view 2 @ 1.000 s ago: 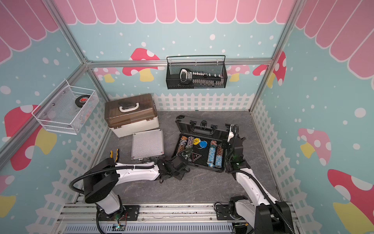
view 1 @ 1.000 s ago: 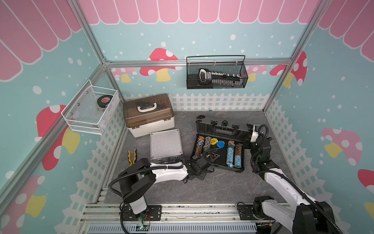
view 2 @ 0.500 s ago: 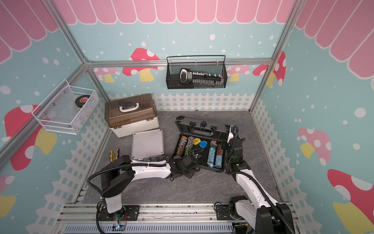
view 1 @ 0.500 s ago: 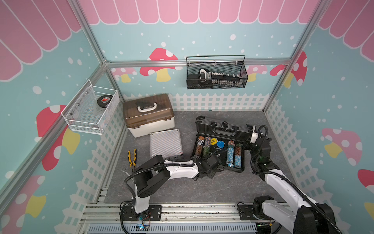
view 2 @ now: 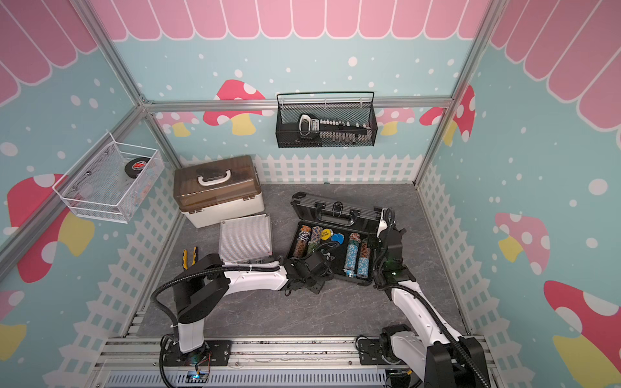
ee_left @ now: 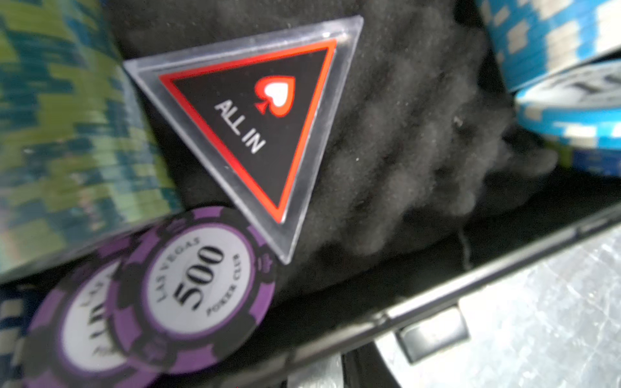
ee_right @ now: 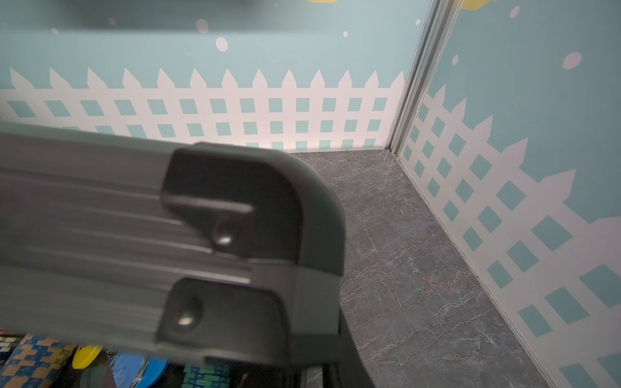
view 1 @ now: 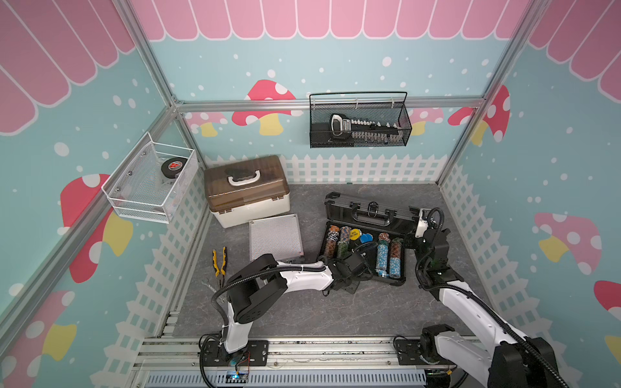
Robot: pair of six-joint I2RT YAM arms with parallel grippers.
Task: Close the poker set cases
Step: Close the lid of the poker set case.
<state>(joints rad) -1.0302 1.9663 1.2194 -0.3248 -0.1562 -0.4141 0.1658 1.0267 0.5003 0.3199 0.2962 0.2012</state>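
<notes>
Locate the dark grey case (view 1: 394, 281) right of centre on the floor. It stands open, with its lid (view 1: 363, 205) raised at the far side and the chip rows (view 1: 383, 255) exposed. The silver case (view 1: 275, 236) lies flat and closed, just beside the cream box (view 1: 247, 201). The left gripper (view 1: 354, 267) sits over the open case's near edge, above the ALL IN marker (ee_left: 248, 124); you cannot tell how wide its jaws stand. The right gripper (view 1: 421, 228) is at the lid's right end. You cannot tell whether it pinches the lid.

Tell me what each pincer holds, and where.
Cannot tell. The right pincer sits at the right end of the dark case lid; the left pincer hovers over its chips.
</notes>
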